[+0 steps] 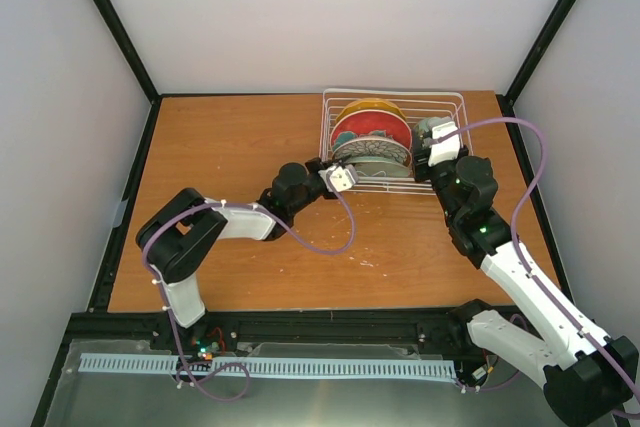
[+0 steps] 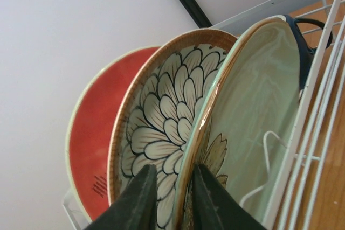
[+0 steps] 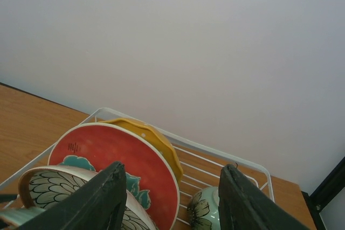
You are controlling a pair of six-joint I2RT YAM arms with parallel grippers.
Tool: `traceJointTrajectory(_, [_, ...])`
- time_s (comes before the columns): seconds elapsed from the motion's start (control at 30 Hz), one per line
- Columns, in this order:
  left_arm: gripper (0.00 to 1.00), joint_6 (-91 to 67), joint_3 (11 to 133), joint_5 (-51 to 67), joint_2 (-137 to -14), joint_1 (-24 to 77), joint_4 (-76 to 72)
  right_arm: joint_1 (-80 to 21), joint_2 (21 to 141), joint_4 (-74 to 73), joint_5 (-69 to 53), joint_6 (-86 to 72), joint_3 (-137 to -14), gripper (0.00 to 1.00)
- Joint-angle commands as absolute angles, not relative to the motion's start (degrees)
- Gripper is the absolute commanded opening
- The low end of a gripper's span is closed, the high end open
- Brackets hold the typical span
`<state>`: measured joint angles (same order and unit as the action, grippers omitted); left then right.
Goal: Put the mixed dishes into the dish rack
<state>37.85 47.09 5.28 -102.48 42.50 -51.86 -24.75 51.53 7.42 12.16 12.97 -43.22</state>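
Four plates stand upright in the rack [image 1: 330, 107] at the far right of the counter [image 1: 230, 147]: a yellow plate [image 3: 156, 136], a red plate [image 3: 108, 149], a flowered plate [image 2: 161, 117], a pale green plate. My left pincer [image 2: 172, 187] is around the rim of the pale green plate, upright beside the flowered plate. My right pincer [image 3: 173, 173] hangs released above the small green bowl [image 3: 202, 208] in the rack

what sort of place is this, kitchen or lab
Likely a lab test cell: blank white walls in a black frame, a wooden table with two robot arms, and a loaded dish rack.
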Motion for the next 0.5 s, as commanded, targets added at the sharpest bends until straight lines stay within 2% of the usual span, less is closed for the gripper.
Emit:
traceJointTrajectory(0.0, [0.23, 35.81, 50.31, 6.09, -102.90, 42.64, -56.48, -24.67, 51.02, 7.86, 13.35, 12.56, -42.54, 0.49])
traceJointTrajectory(0.2, [0.49, 34.43, 50.90, 4.20, -102.54, 42.70, -55.98, -24.62, 51.62, 7.97, 13.13, 12.44, -42.52, 0.50])
traceJointTrajectory(0.37, [0.65, 33.56, 50.59, 2.60, -101.08, 42.70, -55.92, -24.62, 52.12, 8.21, 12.81, 12.22, -42.49, 0.51])
traceJointTrajectory(0.43, [0.79, 33.23, 50.40, 2.13, -100.42, 42.63, -55.70, -24.61, 52.21, 8.32, 12.71, 12.09, -42.45, 0.50])
traceJointTrajectory(0.47, [0.81, 32.97, 50.28, 1.89, -100.06, 42.67, -55.47, -24.61, 52.28, 8.38, 12.65, 12.00, -42.44, 0.50])
